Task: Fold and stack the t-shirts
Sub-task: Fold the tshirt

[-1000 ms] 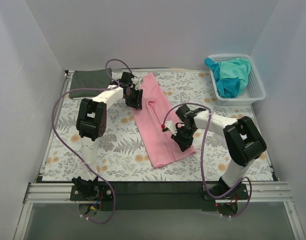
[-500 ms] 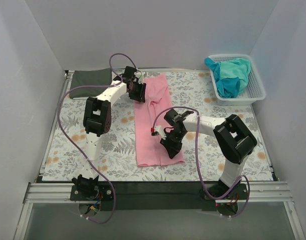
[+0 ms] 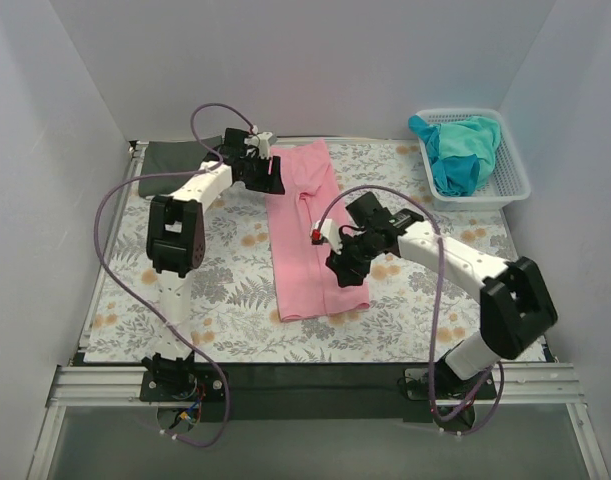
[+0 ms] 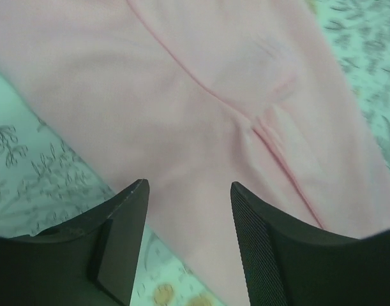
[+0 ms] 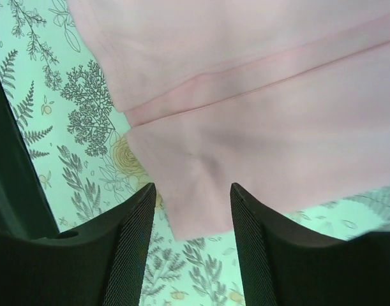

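Soft pink pair of pants [image 3: 310, 235], folded into a long narrow strip w/ a raised seam line, lies mid-table on the floral tablecloth [image 3: 225, 290]. Left gripper [image 4: 189, 191] hangs over its far end, right gripper [image 5: 193, 191] over its near corner. Both have jaws apart, nothing betw. them. Charcoal shirt [image 3: 170, 160], a flat folded rectangle, far left. Teal shirt [image 3: 455, 150] crumpled in white mesh basket [image 3: 513, 170], far right.
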You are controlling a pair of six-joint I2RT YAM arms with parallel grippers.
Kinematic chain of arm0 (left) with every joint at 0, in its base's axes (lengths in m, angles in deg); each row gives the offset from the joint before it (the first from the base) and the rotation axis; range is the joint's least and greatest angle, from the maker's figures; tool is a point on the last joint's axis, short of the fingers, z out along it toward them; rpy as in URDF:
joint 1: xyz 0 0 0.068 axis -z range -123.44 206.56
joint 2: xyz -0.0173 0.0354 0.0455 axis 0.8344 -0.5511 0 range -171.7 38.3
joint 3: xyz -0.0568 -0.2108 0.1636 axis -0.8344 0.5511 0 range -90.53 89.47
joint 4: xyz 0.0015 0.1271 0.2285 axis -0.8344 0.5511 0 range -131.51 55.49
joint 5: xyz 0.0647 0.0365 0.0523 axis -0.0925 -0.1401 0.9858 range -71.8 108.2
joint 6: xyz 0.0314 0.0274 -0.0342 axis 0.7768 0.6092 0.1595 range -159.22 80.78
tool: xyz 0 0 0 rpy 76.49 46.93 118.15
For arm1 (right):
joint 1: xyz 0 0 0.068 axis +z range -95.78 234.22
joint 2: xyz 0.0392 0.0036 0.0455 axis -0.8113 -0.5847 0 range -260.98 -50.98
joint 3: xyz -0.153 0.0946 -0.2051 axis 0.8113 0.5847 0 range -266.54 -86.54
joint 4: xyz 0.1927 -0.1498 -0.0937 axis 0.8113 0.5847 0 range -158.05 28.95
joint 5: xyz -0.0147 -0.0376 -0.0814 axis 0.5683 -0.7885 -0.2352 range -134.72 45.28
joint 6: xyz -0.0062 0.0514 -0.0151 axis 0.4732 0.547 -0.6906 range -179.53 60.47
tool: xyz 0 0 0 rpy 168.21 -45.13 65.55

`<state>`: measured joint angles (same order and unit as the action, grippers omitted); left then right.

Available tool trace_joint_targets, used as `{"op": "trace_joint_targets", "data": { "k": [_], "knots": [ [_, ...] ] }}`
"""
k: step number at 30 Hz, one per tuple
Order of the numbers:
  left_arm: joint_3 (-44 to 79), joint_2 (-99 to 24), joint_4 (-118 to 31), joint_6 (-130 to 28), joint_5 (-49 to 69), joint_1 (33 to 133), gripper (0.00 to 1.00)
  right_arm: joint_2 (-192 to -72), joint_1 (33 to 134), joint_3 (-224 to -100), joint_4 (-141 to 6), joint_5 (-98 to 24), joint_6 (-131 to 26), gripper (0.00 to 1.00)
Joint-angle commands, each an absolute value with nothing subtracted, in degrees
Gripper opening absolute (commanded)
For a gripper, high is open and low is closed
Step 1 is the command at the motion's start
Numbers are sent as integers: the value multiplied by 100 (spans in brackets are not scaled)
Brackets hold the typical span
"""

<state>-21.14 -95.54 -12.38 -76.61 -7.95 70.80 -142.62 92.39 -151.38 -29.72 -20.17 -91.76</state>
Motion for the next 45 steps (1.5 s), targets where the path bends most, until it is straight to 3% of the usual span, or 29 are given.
{"op": "trace_joint_targets", "data": {
  "k": [1,11,18,25,30,38,41,45],
  "knots": [
    [-1287,-7749,-1786,-7412,-1940,7106,51,-13345,9263,-14773,-3209,-2186,-9853,46],
    [2930,-4478,-2103,-6779,-1986,7229,47,-13394,9193,-13787,-3640,-2714,-10155,25],
    [4261,-3027,-1946,-6289,-1880,7299,48,-14053,9306,-13664,-3966,-2592,-9882,21],
    [4807,-2183,-1075,-5023,-1845,7317,48,-14151,10123,-13347,-4308,-2425,-9179,22],
    [5097,-1752,-479,-4055,-2055,7395,47,-13679,10186,-13435,-4090,-2617,-9011,27],
    [5870,-1295,-740,-3254,-1740,8124,40,-12737,10414,-13067,-3666,-2819,-9880,48],
    [6046,-1146,-1240,-3333,-1538,8476,43,-12280,10476,-12865,-4070,-2951,-10276,54],
    [6362,-1189,-1654,-3342,-1274,9046,46,-11945,10633,-12418,-4676,-3118,-10697,55]
  ]
}}
